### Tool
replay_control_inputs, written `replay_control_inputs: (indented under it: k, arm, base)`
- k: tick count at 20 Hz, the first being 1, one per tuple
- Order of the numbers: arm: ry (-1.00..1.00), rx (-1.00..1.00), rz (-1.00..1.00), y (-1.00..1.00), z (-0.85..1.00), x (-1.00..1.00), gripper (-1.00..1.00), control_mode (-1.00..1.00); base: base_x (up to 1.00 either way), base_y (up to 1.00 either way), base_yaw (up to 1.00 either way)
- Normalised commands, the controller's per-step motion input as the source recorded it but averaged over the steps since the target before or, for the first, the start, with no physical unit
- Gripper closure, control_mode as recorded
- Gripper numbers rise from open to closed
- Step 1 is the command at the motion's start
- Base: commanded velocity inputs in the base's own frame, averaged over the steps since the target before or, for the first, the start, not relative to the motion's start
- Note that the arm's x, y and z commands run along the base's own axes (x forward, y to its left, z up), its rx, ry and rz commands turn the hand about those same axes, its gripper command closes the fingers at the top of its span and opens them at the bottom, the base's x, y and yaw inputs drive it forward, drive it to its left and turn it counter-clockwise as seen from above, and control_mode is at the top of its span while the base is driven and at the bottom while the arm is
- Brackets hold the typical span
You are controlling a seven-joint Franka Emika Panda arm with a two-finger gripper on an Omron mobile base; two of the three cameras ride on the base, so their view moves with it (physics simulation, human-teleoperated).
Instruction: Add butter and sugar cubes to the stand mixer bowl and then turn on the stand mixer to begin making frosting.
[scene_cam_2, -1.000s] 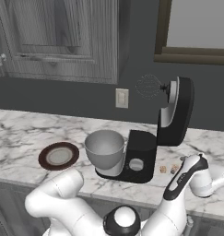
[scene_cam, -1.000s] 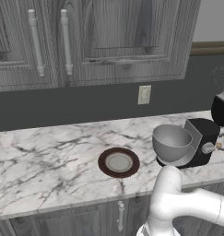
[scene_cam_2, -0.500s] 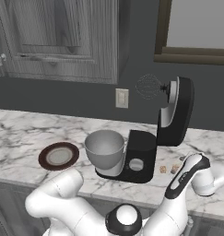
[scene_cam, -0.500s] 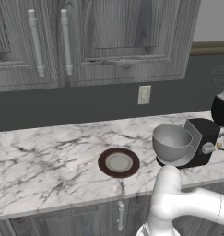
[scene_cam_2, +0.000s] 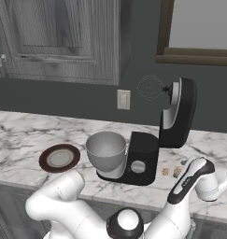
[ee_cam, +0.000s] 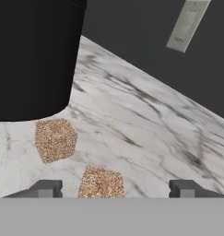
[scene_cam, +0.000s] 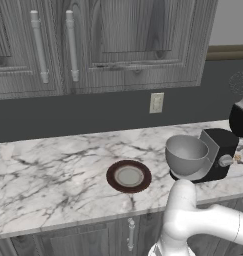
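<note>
Two sugar cubes [ee_cam: 100, 183] low in hand view; nearer one between spread fingertips of gripper [ee_cam: 115, 189], left of centre, probably not yet touched; other upper left.

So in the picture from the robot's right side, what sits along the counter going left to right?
Brown plate → grey stand mixer bowl → black stand mixer → sugar cubes → the arm's gripper, reaching down by the cubes.
</note>
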Motion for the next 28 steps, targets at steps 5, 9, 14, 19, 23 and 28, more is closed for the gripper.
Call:
replay_control_inputs:
  k: [5, 9, 14, 19, 23, 28]
  arm:
    - [0.00, 0.00, 0.00, 0.07, -0.33, -0.08, -1.00, -1.00]
    - [0.00, 0.00, 0.00, 0.13, -0.33, 0.00, -1.00, -1.00]
    - [0.00, 0.00, 0.00, 0.13, -0.38, -0.01, 1.00, -1.00]
    - [0.00, 0.00, 0.00, 0.07, -0.34, 0.00, 1.00, -1.00]
    - [0.00, 0.00, 0.00, 0.09, -0.29, -0.01, 1.00, -1.00]
    - [0.00, 0.00, 0.00, 0.01, -0.02, -0.28, 1.00, -1.00]
  base:
    - [0.00, 0.00, 0.00]
    - [0.00, 0.00, 0.00]
    - [0.00, 0.00, 0.00]
    - [0.00, 0.00, 0.00]
    - [0.00, 0.00, 0.00]
    - [0.00, 0.00, 0.00]
